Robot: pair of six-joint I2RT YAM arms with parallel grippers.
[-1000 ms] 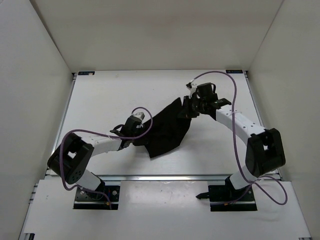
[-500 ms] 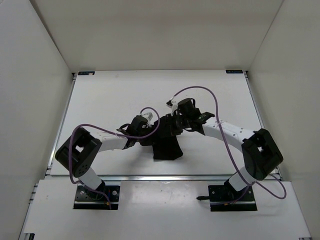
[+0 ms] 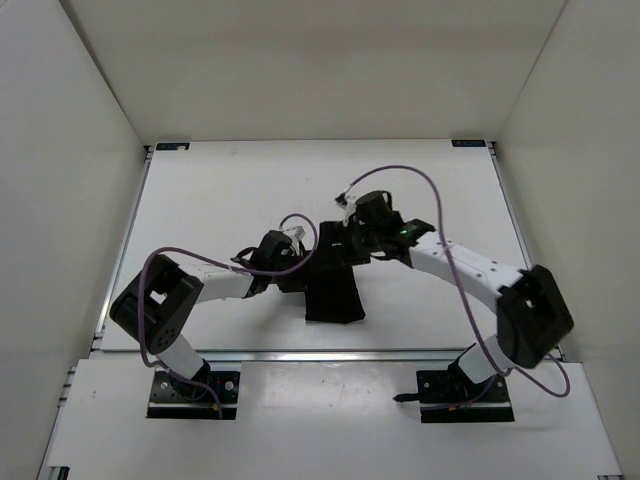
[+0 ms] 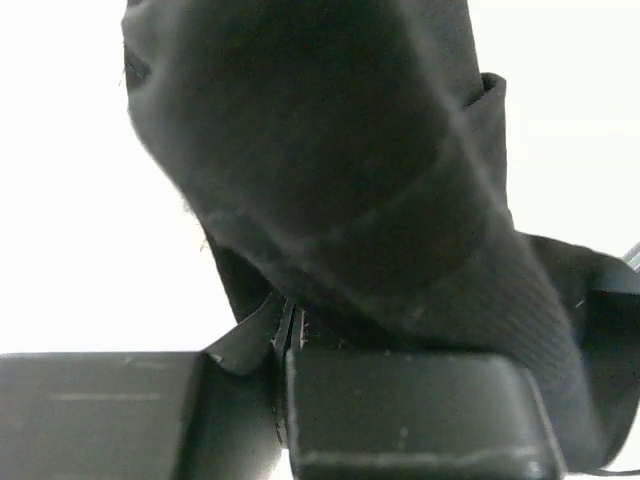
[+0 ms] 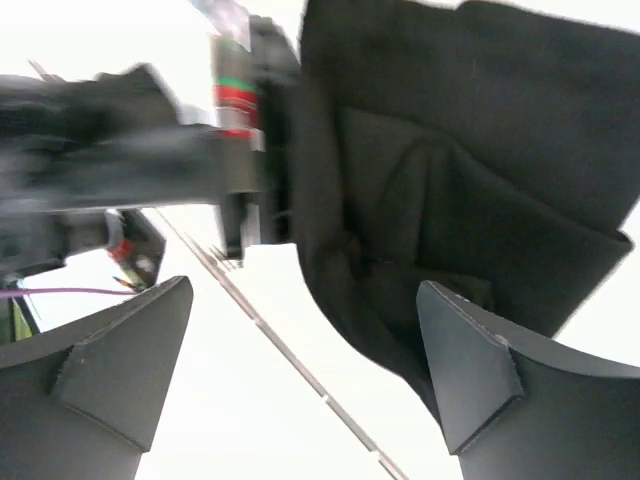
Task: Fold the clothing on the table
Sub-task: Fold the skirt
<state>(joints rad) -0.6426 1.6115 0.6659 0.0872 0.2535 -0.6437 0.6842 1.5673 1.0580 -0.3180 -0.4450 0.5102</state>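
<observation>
Letting go is the change: the right arm's black two-finger tool [image 5: 305,290], which a sec ago pinched a far corner of the plain black limp fabric garment [image 3: 333,290] out toward the right side of the flat white rectangular bench [image 3: 200,200], has carried that corner in across the middle. It now stands w/ fingers spread wide and nothing between them in the right wrist view; the cloth lies just past the tips. The garment, stretched on a diagonal betw. both arms a sec ago, is now a compact, roughly rectangular bundle lying on the bench, centre-front, betw. the two arms and near the front edge. The left arm's black tool [image 4: 285,350] is unchanged: pressed together & pinching a thin fold of the fabric, w/ layers bunched above it in the left wrist view. Meaning for the task, as I read it: one fold-over is laid, the right side is free to back off or regrasp, and the left side has yet to release. Whether the layers sit square can't be told, since the top view gives only a dark mass. Writing/brands: none legible anywhere. The garment shows no logo or tag. A small red-and-green patch [image 5: 235,100] on the left arm's wrist shows in the right wrist view, too blurred to read.
</observation>
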